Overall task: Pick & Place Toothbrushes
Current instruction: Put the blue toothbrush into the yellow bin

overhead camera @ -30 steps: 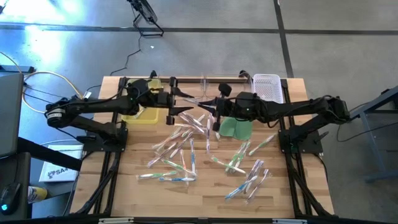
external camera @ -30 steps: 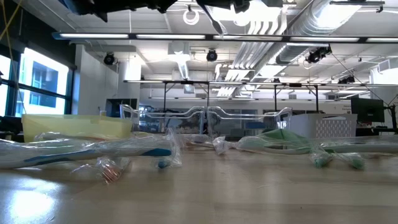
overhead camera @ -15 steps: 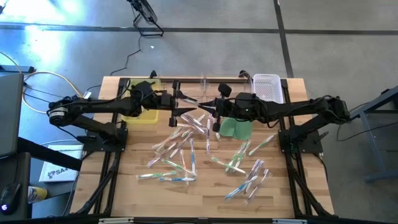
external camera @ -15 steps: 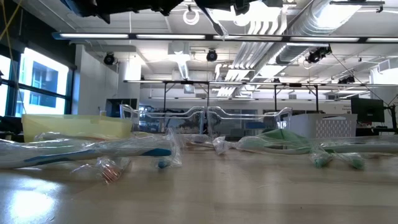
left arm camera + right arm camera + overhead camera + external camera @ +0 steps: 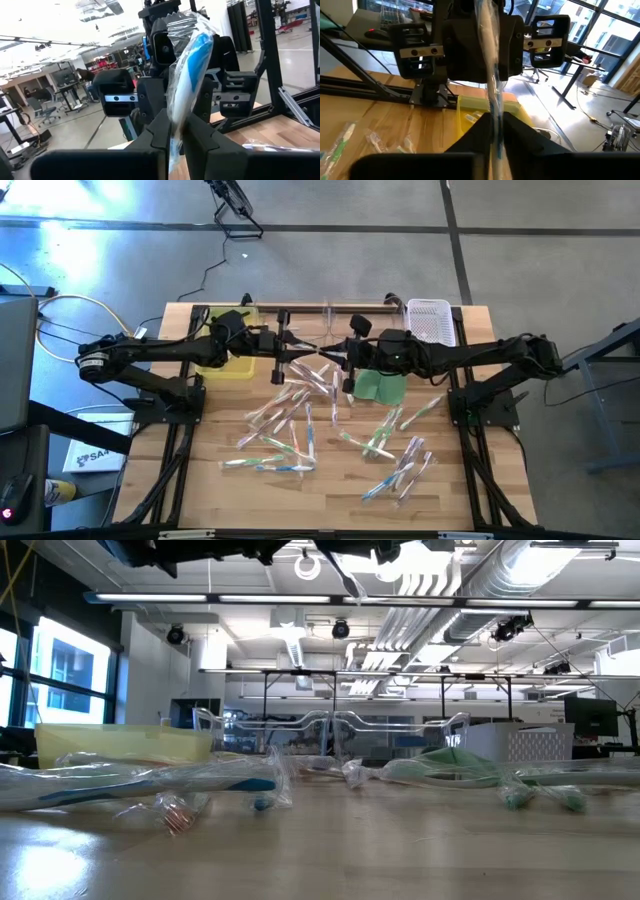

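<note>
One wrapped toothbrush (image 5: 192,60), whitish with a blue part in a clear glossy wrapper, hangs in the air between my two grippers above the table's far middle. My left gripper (image 5: 292,356) and my right gripper (image 5: 335,361) face each other, both shut on it. Many more wrapped toothbrushes (image 5: 300,420) lie scattered flat on the wooden table (image 5: 200,480). In the low view both arms show only as dark shapes at the top. My left gripper pinches the wrapper near one end of the toothbrush (image 5: 173,136) between its two fingers. The fingers come level from the table's left. The toothbrush is lifted clear and runs on toward my right gripper. My right gripper pinches the toothbrush's other end (image 5: 495,117) between its two fingers, coming level from the table's right. The toothbrush stretches away from the fingers toward my left gripper, clear of the table.
A yellow bin (image 5: 225,363) stands at the far left under my left arm, and a white basket (image 5: 430,320) at the far right. A green cloth (image 5: 380,386) lies below my right gripper. A clear rack (image 5: 330,730) stands along the far edge.
My left gripper has gone a little toward the table's right edge, up to my right gripper, and has shut on the free end of the toothbrush held there. My right arm has stayed where it was.
</note>
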### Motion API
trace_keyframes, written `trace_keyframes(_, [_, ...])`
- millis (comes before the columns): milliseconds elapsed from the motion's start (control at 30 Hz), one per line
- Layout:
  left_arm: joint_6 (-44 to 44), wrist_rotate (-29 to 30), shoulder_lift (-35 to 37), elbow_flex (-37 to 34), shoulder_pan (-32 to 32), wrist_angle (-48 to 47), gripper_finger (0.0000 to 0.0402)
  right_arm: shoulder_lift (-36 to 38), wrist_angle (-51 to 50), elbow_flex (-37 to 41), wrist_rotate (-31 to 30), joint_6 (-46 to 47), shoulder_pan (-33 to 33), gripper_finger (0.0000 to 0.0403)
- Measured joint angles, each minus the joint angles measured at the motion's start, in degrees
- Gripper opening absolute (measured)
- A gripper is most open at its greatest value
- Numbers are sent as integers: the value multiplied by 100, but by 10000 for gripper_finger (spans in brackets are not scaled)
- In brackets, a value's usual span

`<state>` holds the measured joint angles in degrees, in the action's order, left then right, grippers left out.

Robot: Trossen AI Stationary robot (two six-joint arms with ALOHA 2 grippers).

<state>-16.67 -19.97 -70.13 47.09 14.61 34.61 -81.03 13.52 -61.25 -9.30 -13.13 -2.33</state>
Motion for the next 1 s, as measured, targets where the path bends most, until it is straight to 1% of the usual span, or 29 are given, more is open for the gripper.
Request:
trace_keyframes(167, [-153, 4, 0, 0, 0, -13, 19, 75, -41, 0, -395, -2, 182, 138])
trace_keyframes(300, [-250, 0, 38, 0, 141, -75, 19, 430, -419, 0, -757, -12, 378, 197])
trace_keyframes(367, [-249, 4, 107, 0, 289, -157, 19, 722, -842, -2, -866, 11, 480, 217])
trace_keyframes(467, [-254, -18, 245, 0, 586, -454, 19, 1136, -1484, -9, -924, 379, 616, 229])
trace_keyframes(533, [-252, -37, 340, -3, 786, -627, 19, 1377, -2040, -9, -924, 836, 669, 228])
trace_keyframes(600, [-256, -41, 420, -2, 1004, -883, 19, 1514, -2497, -9, -896, 1242, 697, 219])
trace_keyframes(767, [-237, -40, 442, -2, 1620, -1384, 19, 1529, -3514, -7, -861, 1913, 720, 169])
trace_keyframes(867, [-232, -42, 442, -2, 1958, -1794, 19, 1314, -3691, -7, -842, 2130, 724, 133])
trace_keyframes(1000, [-246, -42, 442, -2, 2269, -2412, 19, 812, -3609, -7, -693, 2252, 724, 92])
